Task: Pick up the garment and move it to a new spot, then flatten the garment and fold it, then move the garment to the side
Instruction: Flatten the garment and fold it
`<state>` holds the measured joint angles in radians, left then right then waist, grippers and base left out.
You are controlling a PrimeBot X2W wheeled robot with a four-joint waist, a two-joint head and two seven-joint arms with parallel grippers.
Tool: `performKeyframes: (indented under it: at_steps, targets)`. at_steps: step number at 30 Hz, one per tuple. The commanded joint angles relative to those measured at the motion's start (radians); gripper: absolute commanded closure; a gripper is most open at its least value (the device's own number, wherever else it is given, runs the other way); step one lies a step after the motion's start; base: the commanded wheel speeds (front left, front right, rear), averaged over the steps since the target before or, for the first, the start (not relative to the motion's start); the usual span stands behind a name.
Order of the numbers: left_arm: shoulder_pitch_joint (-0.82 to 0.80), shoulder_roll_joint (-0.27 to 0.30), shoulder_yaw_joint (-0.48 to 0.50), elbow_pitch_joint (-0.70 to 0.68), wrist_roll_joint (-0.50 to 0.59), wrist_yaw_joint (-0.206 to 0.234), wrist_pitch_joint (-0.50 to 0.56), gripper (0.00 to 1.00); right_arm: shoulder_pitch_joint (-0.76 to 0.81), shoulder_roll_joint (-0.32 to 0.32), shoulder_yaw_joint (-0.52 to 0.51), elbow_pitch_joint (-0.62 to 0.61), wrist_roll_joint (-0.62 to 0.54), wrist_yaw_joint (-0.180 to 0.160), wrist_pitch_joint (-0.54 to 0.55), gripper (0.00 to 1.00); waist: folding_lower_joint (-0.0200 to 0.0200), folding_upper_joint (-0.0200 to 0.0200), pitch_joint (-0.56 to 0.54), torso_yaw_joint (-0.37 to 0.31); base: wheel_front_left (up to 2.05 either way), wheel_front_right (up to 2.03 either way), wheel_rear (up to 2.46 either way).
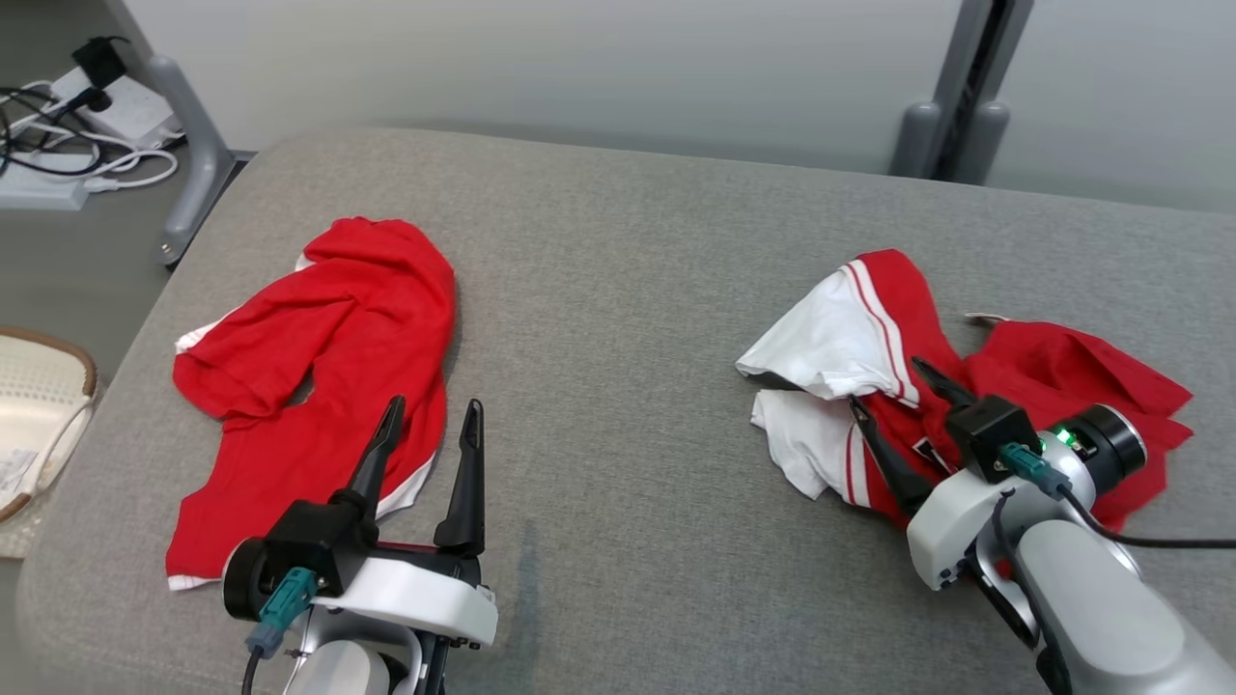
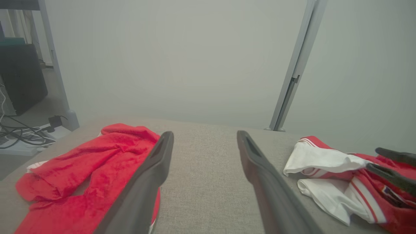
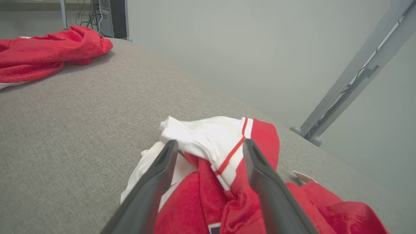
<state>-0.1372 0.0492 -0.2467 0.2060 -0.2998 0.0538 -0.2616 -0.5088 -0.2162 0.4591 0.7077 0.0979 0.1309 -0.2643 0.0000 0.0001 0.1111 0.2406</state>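
Two crumpled garments lie on the grey padded surface [image 1: 628,319]. A plain red garment [image 1: 328,386] [image 2: 81,172] [image 3: 48,52] is at the left. A red-and-white garment [image 1: 869,367] [image 2: 338,175] [image 3: 227,156] with striped trim is at the right. My left gripper [image 1: 433,405] [image 2: 204,133] is open, raised over the red garment's near right edge, holding nothing. My right gripper [image 1: 885,382] [image 3: 210,143] is open just above the red-and-white garment, its fingers either side of a white fold without closing on it. The right fingers [image 2: 390,162] also show in the left wrist view.
Cables and a power strip [image 1: 87,125] lie on the floor at the far left beside a grey frame leg [image 1: 193,164]. A woven basket [image 1: 39,405] sits off the surface's left edge. Frame posts [image 1: 941,135] stand behind. Bare grey surface lies between the garments.
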Motion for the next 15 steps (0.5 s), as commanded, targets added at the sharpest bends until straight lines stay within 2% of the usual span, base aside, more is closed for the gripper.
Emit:
performKeyframes:
  at_steps: [1,8,9,10,11,15]
  targets:
    - [-0.017,0.003,-0.003,-0.004,-0.004,0.002,-0.004,0.0,-0.015,-0.01,0.0,0.01,0.009,0.0,-0.002,0.0,0.0,-0.0001,0.009,0.015,0.0,0.0,0.0]
    - [-0.014,0.003,-0.02,-0.005,-0.018,0.011,-0.004,0.0,-0.083,-0.008,0.0,0.128,0.023,0.0,-0.002,0.0,0.0,-0.0001,0.021,0.053,0.0,0.0,0.0]
    - [-0.013,0.003,-0.021,-0.005,-0.018,0.01,-0.004,0.0,-0.091,-0.004,-0.005,0.142,0.03,0.0,-0.001,0.52,0.0,-0.0001,0.021,0.056,0.0,0.0,0.0]
    - [-0.012,0.003,-0.021,-0.005,-0.018,0.01,-0.004,0.0,-0.101,-0.001,-0.007,0.15,0.036,0.0,-0.002,0.87,0.0,-0.0001,0.022,0.058,0.0,0.0,0.0]
    - [-0.011,0.003,-0.022,-0.005,-0.018,0.011,-0.004,0.0,-0.108,-0.001,-0.008,0.157,0.042,0.0,-0.001,1.0,0.0,-0.0001,0.021,0.06,0.0,0.0,0.0]
    - [-0.011,0.003,-0.021,-0.007,-0.023,0.017,-0.004,0.0,-0.131,-0.008,-0.015,0.167,0.056,0.0,-0.001,1.0,0.0,-0.0001,0.017,0.066,0.0,0.0,0.0]
